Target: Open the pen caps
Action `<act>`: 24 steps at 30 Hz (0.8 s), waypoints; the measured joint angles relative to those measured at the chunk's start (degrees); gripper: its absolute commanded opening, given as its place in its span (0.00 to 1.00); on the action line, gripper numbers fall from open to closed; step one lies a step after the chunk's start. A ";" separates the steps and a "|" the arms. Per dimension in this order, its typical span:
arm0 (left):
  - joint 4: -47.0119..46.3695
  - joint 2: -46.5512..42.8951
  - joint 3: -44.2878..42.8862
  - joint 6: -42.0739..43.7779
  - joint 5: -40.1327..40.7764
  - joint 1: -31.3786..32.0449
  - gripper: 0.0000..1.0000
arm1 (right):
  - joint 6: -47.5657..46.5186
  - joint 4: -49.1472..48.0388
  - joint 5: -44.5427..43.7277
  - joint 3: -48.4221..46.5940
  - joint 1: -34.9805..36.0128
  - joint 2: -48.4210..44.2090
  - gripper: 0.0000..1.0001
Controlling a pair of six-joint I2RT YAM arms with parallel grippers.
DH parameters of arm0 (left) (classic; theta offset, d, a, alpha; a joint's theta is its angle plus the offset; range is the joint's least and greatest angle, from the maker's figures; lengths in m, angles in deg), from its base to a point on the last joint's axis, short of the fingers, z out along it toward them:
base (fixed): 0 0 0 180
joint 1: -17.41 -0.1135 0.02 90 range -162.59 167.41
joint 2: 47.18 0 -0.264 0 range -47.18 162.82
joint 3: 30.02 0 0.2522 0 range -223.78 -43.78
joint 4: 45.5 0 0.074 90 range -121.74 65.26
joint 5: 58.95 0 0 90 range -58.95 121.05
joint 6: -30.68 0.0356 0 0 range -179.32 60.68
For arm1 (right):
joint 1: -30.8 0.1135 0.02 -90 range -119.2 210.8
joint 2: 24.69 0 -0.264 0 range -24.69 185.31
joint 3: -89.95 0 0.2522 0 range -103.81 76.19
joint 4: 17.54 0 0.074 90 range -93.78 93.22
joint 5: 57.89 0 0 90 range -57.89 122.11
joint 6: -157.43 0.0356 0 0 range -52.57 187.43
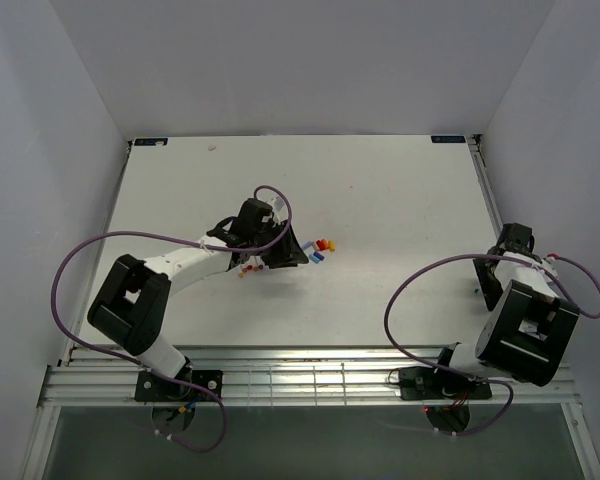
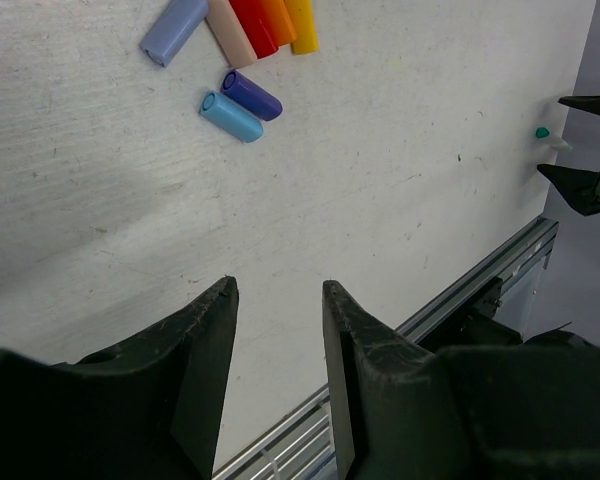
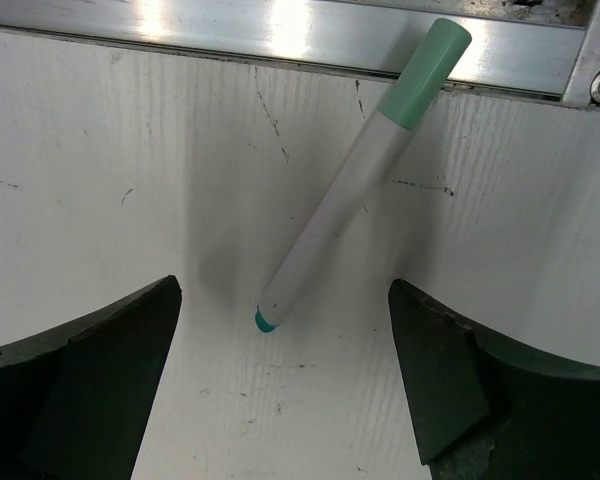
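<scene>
Near 7 loose pen caps, the left gripper stands part-spread, empty; the right gripper spreads wide, flanking a pen.

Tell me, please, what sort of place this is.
Probably a robotics lab cell: a white table boxed in by plain panels, the left arm and right arm bolted to an aluminium rail, and loose pen caps.

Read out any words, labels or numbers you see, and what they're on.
Nothing is readable.
Two blue stickers at the far corners of the table: too small to read.
White pen barrel and loose pen caps: no print visible.
</scene>
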 measured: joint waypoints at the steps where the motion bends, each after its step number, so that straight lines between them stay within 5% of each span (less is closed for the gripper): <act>1: -0.02 0.00 0.00 0.00 -0.13 0.00 0.50 | 0.02 0.00 0.00 0.00 -0.11 0.66 0.90; 12: -0.17 0.00 0.04 0.15 -0.39 0.00 0.49 | 1.05 3.96 -1.75 -5.51 -0.26 8.48 0.83; 16: -0.26 0.00 0.13 0.13 -0.59 0.00 0.49 | 1.53 5.62 -1.90 -9.20 -0.26 12.26 0.57; 18: -0.63 0.00 0.31 0.13 -0.68 0.00 0.49 | 1.95 5.88 -1.84 -10.23 -0.26 13.31 0.54; 21: -1.14 0.00 0.94 0.15 -0.76 0.00 0.49 | 2.29 5.99 -1.73 -10.71 -0.26 13.77 0.33; 23: -1.29 0.00 1.53 0.15 -0.76 0.00 0.49 | 2.62 5.99 -1.73 -10.71 -0.26 13.79 0.10; 24: -1.49 0.00 1.90 0.13 -0.76 0.00 0.50 | 2.49 5.99 -1.68 -10.71 -0.26 13.79 0.08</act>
